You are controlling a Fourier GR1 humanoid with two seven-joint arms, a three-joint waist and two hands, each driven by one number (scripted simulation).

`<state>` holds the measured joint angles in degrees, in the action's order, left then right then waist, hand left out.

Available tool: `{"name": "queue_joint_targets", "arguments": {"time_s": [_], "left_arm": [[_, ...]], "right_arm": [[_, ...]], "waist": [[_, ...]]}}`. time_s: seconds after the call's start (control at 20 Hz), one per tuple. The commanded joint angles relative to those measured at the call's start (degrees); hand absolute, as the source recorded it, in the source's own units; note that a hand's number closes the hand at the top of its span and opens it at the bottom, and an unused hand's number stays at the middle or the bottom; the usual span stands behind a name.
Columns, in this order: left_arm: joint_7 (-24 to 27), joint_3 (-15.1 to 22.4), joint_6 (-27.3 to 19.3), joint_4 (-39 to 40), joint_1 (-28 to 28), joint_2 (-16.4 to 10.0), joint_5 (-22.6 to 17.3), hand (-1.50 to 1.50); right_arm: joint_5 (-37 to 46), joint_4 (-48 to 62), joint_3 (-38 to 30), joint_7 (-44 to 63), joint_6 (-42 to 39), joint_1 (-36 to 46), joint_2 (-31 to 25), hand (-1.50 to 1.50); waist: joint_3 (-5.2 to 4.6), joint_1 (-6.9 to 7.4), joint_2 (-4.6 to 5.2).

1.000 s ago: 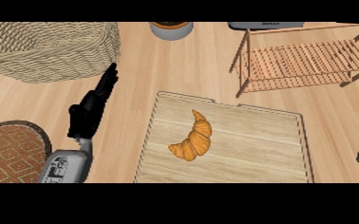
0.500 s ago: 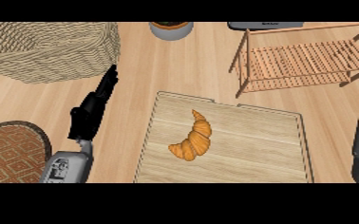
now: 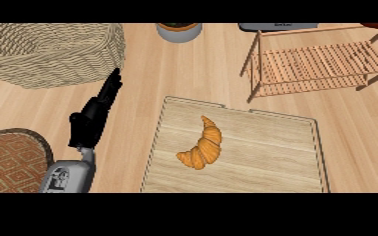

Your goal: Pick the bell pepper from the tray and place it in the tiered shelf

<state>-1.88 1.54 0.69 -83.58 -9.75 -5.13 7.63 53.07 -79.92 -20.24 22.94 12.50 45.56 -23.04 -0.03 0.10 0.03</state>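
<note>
Patterned round mat (image 3: 18,160): at the counter's near left corner, cut off by the view's edge; nothing shows on it.
Left hand (image 3: 90,122): just left of the tray's left edge, fingers straight and pointing away toward the basket; released, holding nothing, not touching the tray.
Right hand: not visible, so its state can't be told.
Tray (image 3: 273,155): pale wooden board with a low rim, at the counter's near edge, centre to right; it holds one item only.
Task's thing: only a dark red sliver, likely the bell pepper, is visible at the view's far right corner. The tray holds a croissant (image 3: 203,146), lying left of the tray's middle, curved, with its thin tip toward the far edge.
Handling, as a judgement: light, soft and flaky, easily crushed, and not slippery. The thick middle of the curve looks the best place to take it, fingers and thumb across its width. The tips would likely break.
Wicker basket (image 3: 59,50): far left corner, only weave shows inside.
Tiered shelf (image 3: 314,65): far right, beyond the tray's far right corner and apart from it; the slatted tier bears nothing visible.
Small pot (image 3: 179,30): far edge, centre, with a dark filling.
Dark flat object (image 3: 277,26): far edge behind the shelf, can't be identified.
</note>
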Motion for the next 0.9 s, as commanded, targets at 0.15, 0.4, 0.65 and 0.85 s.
{"name": "queue_joint_targets", "arguments": {"time_s": [0.15,0.4,0.65,0.85], "left_arm": [[-0.7,-1.5,-0.5,-0.2,-0.4,-0.3,0.0,0.00],[1.8,0.2,1.3,0.8,1.7,0.3,0.0,0.00],[2.1,-1.4,1.2,1.9,0.1,0.0,-0.5,0.00],[-0.3,-0.9,0.9,-0.2,0.2,0.1,0.3,0.00]], "right_arm": [[-4.0,-3.8,-2.5,2.6,-0.6,-4.6,-1.2,-1.50],[-11.4,-3.5,-5.2,1.5,-0.5,-1.4,-1.8,-1.50],[-16.2,0.4,-5.3,1.1,-1.9,2.5,-3.9,-1.50],[-17.7,-1.8,-4.7,3.3,0.2,2.9,-2.2,-1.50]], "waist": [[0.02,-0.34,-0.14],[0.02,-0.09,-0.10],[0.01,0.12,-0.02],[0.02,0.20,-0.04]]}}
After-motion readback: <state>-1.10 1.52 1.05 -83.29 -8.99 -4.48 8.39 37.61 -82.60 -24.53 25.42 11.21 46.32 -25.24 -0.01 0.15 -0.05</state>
